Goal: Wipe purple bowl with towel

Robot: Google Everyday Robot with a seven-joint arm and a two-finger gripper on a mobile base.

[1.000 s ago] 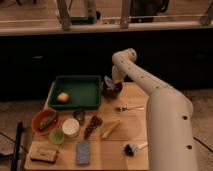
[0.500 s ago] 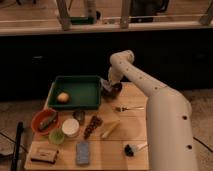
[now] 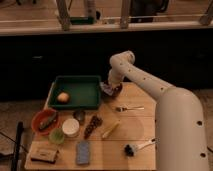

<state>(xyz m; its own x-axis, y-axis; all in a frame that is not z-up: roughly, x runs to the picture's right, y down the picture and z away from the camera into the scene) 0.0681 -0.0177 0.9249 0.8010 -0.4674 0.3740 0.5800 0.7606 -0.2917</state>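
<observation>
The purple bowl (image 3: pixel 115 92) sits on the wooden table just right of the green tray (image 3: pixel 75 79). A pale patch at the bowl's left rim looks like the towel (image 3: pixel 106 87). My gripper (image 3: pixel 109 85) hangs down from the white arm, right at the bowl's left side, on or over that pale cloth. The arm reaches in from the lower right and bends over the bowl, hiding part of it.
A yellowish fruit (image 3: pixel 63 97) lies in the green tray. An orange bowl (image 3: pixel 45 120), white cup (image 3: pixel 71 127) and green cup (image 3: pixel 56 136) stand at front left. A fork (image 3: pixel 127 108), blue-grey pad (image 3: pixel 83 152) and black-headed brush (image 3: pixel 135 148) lie on the table.
The gripper stays at the purple bowl with only a slight shift of the wrist. Nothing else on the table has moved.
</observation>
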